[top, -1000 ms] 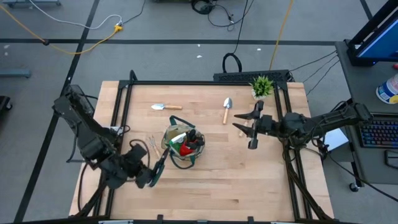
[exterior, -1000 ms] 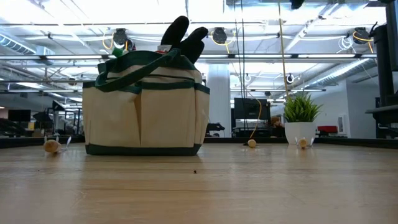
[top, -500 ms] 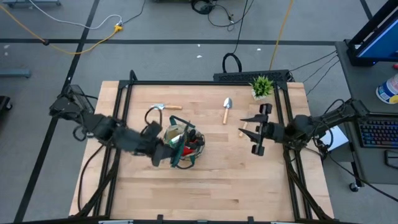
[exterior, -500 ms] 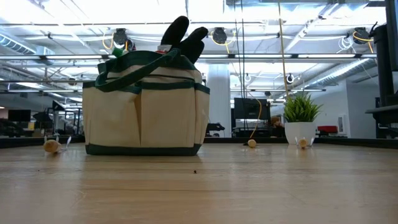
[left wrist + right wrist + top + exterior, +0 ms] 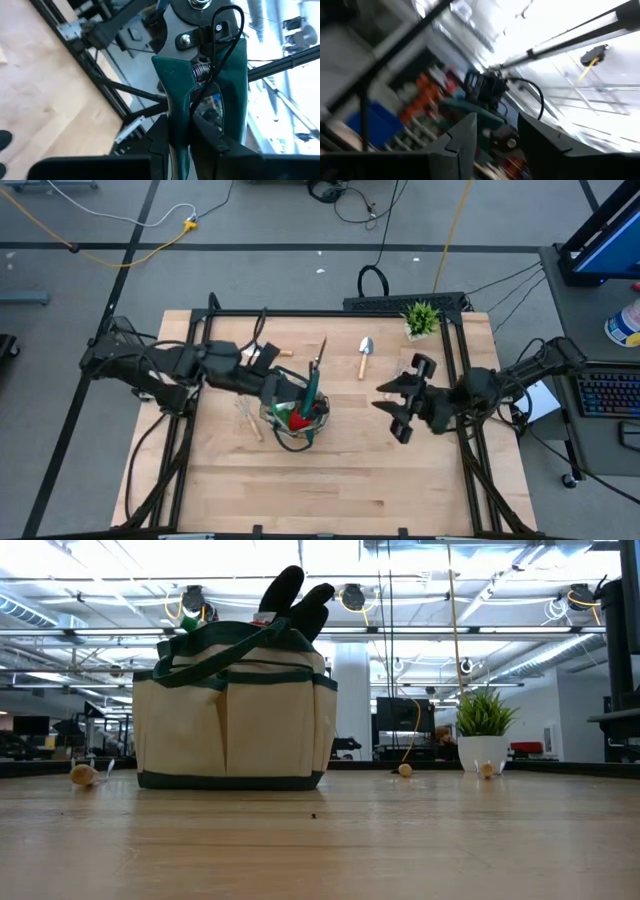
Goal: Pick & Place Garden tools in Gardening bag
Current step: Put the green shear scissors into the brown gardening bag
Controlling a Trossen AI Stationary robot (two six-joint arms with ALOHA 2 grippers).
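The left arm stretches in from nine o'clock, reaching high across the table (image 5: 350, 480) toward the centre, and its left gripper (image 5: 283, 385) is held well above the gardening bag (image 5: 293, 415) — fingers (image 5: 162, 137) pinching the green-handled pruning shears (image 5: 200, 85), whose spring and pivot bolt fill the left wrist view. From above, the shears' tip pokes up and out toward twelve o'clock over the bag. The right arm comes in from three o'clock, elbow out past the table edge, and the right gripper (image 5: 400, 402) hangs above bare wood to the right of the bag with its fingers (image 5: 462, 140) spread and nothing between them; its camera is tilted up at the ceiling. There is open room all along the six o'clock half of the table, and a clear gap between bag and right gripper. At twelve o'clock, one trowel (image 5: 365, 355) lies just left of the potted plant (image 5: 421, 318); a wooden handle (image 5: 283, 353) peeks out beside the left arm, and another pale tool (image 5: 248, 418) lies just left of the bag. The bag itself stands upright near centre — tan fabric, dark green trim, red glove (image 5: 297, 418) showing inside, dark handles (image 5: 295, 595) sticking up above its rim in the low view.
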